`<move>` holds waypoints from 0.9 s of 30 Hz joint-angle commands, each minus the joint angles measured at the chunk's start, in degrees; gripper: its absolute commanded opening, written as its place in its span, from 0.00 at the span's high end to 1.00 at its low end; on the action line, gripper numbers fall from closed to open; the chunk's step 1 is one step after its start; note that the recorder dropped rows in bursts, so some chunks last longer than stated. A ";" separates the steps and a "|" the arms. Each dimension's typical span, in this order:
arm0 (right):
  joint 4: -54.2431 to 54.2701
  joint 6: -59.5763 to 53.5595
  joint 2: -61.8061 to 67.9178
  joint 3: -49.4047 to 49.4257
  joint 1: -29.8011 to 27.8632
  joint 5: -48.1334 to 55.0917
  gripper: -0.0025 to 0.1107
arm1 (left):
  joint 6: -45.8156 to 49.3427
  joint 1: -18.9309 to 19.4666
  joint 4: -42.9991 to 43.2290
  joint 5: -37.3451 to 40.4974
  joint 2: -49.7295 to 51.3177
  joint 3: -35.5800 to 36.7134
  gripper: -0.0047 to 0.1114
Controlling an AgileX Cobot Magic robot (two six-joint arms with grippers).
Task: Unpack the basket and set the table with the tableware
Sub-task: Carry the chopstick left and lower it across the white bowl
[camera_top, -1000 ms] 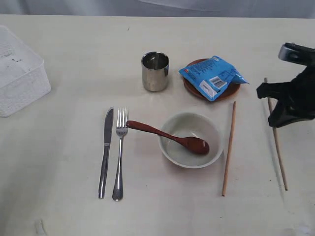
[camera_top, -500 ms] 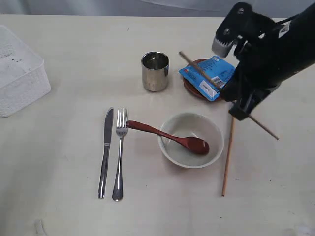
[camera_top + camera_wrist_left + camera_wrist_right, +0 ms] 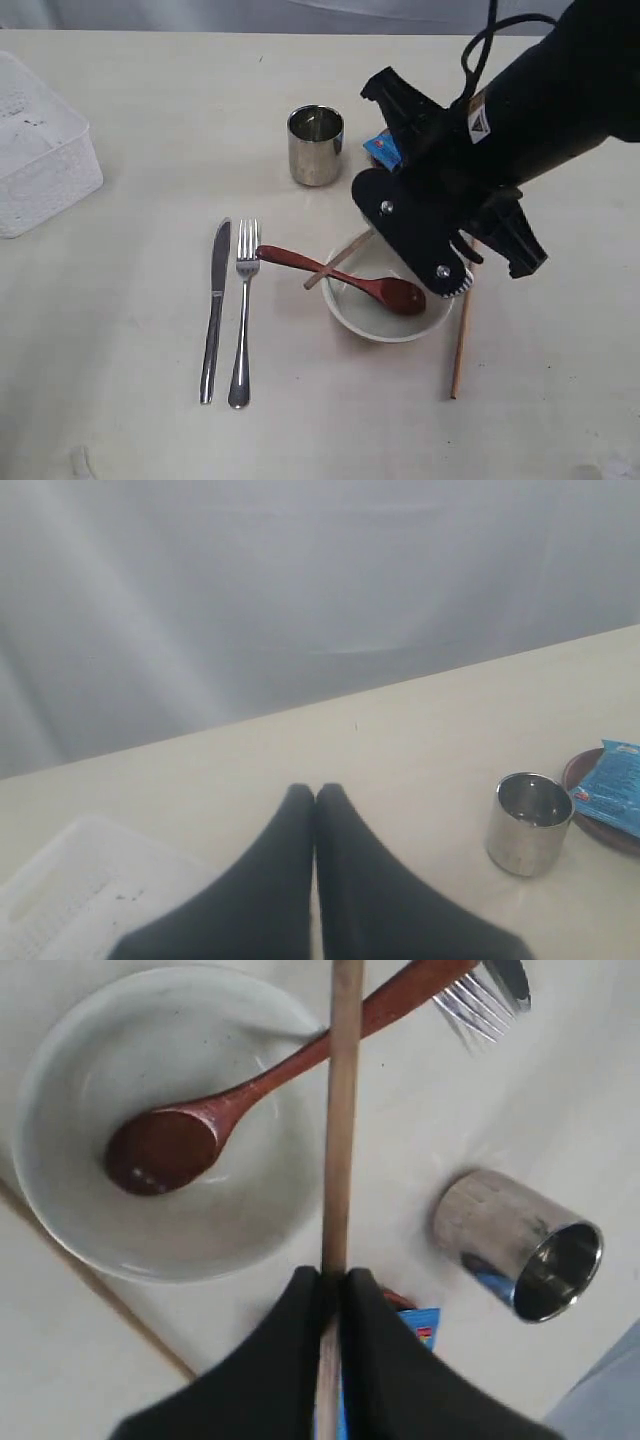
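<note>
My right gripper (image 3: 333,1278) is shut on a wooden chopstick (image 3: 343,1110), held above the pale bowl (image 3: 100,1230) and crossing over the dark red spoon (image 3: 240,1090) that rests in it. In the exterior view the right arm (image 3: 470,170) covers the plate, and the chopstick's tip (image 3: 335,262) sticks out left of the bowl (image 3: 370,322). A second chopstick (image 3: 461,345) lies right of the bowl. Knife (image 3: 213,310) and fork (image 3: 243,310) lie side by side to its left. The steel cup (image 3: 316,145) stands behind. My left gripper (image 3: 316,790) is shut and holds nothing, above the table near the basket (image 3: 70,900).
The white basket (image 3: 40,150) sits at the table's far left edge. A blue snack packet (image 3: 612,790) lies on the brown-red plate (image 3: 585,815) beside the cup (image 3: 527,823). Pale tabletop (image 3: 120,400) stretches in front of the cutlery.
The right arm has swung left from the table's right edge to over the bowl, carrying one chopstick off the table. The left gripper has not visibly changed.
</note>
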 commanded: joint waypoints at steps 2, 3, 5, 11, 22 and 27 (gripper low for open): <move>-3.58 -8.10 -0.28 1.12 3.90 -0.90 0.98 | 0.12 0.13 0.35 -0.10 -0.22 0.43 0.96; -3.58 -9.87 -0.28 1.99 4.65 -1.69 0.98 | 0.12 0.13 0.35 -0.10 -0.22 0.43 0.96; -4.34 -13.01 -0.28 4.14 5.82 -3.18 0.98 | 0.12 0.13 0.35 -0.10 -0.22 0.43 0.96; -14.04 -14.98 -0.28 9.43 7.63 -6.59 0.98 | -0.96 0.13 0.24 -2.90 -0.22 3.26 0.96; -16.07 -14.61 6.63 10.82 7.63 -17.40 0.98 | -1.56 0.13 0.24 -3.49 -0.22 3.95 0.96; -15.97 -14.61 8.25 10.82 7.63 -19.60 0.98 | -1.32 0.13 0.38 -3.77 -0.22 4.30 0.96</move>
